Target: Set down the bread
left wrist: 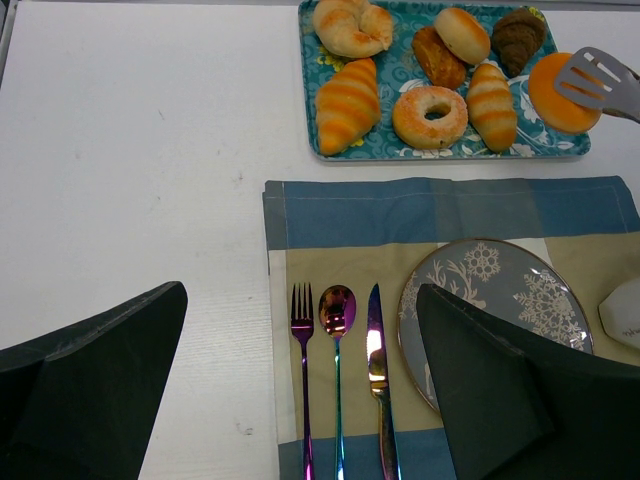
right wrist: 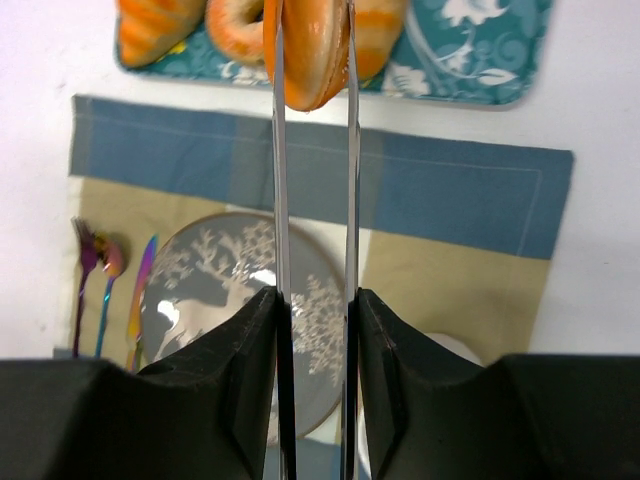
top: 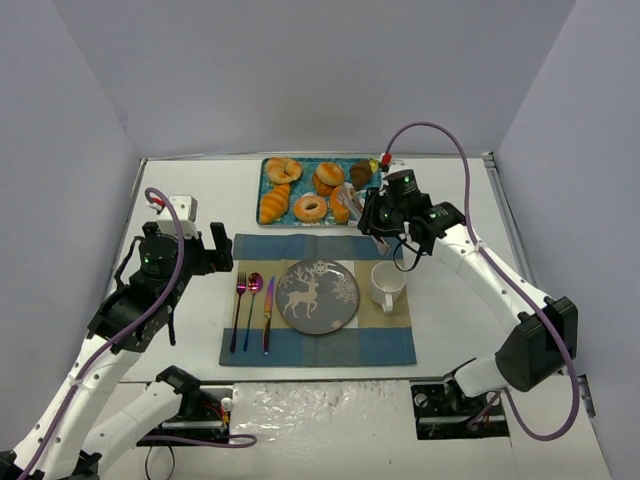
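Observation:
The bread (right wrist: 310, 50), a golden-orange bun, is pinched between the two metal blades of a pair of tongs (right wrist: 279, 200). My right gripper (right wrist: 315, 300) is shut on those tongs. In the left wrist view the bread (left wrist: 555, 95) hangs at the right end of the teal tray (left wrist: 400, 148), with a slotted tong blade (left wrist: 600, 80) against it. From above, my right gripper (top: 378, 215) hides the bread. The grey reindeer plate (top: 340, 312) lies on the placemat, nearer than the bread. My left gripper (left wrist: 300, 390) is open over the cutlery and holds nothing.
The tray (top: 268, 190) holds a glazed doughnut (left wrist: 430, 115), ridged rolls (left wrist: 348, 100) and other pastries. A fork (left wrist: 302, 320), spoon (left wrist: 336, 310) and knife (left wrist: 376, 350) lie left of the plate. A white mug (top: 386, 284) stands to its right. Grey walls enclose the table.

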Robot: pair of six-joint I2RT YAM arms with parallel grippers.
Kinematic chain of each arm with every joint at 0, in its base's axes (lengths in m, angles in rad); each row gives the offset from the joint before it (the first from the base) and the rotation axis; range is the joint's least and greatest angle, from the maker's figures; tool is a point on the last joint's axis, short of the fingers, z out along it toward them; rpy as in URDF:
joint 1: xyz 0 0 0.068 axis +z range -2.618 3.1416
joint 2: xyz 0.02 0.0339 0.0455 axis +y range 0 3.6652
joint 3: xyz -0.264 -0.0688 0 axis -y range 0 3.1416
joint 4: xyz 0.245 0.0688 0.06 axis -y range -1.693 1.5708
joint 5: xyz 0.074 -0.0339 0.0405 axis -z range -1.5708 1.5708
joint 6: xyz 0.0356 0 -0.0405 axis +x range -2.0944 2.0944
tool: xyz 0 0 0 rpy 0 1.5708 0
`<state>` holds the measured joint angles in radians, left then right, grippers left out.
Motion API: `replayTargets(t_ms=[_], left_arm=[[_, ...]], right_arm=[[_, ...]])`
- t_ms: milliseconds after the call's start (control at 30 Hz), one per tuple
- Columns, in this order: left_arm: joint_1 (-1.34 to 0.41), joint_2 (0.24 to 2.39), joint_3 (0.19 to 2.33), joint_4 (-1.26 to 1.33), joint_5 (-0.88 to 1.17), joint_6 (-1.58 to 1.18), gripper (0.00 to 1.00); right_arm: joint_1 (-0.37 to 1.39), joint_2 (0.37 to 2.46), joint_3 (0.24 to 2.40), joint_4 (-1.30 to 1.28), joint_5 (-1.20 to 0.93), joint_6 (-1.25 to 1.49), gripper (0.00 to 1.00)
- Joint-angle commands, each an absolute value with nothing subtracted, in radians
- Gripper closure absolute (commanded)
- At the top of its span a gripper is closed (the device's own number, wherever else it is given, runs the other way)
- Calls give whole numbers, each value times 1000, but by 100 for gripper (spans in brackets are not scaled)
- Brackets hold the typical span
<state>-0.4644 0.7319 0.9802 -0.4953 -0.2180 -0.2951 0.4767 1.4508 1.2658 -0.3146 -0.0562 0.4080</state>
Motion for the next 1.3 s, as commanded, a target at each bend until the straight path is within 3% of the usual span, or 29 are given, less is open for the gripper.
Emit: replayTargets(t_ms=[0,300,1033,1267], left_arm=[[-469,739,1011,-445,-230,-287,3],[-469,738,1012,-445,-232,-287,3],[-468,738,1014,-449,-243,-285,3],[-469,739,1014,-450,-244,-285,3]], right_arm=[[537,1355,1305,-336,-170,414,90],[658,1259,1190,-350,-202,461,90],[970,1267,998,-321,106,571,89],[1002,1289,985,-318,141,577,81]])
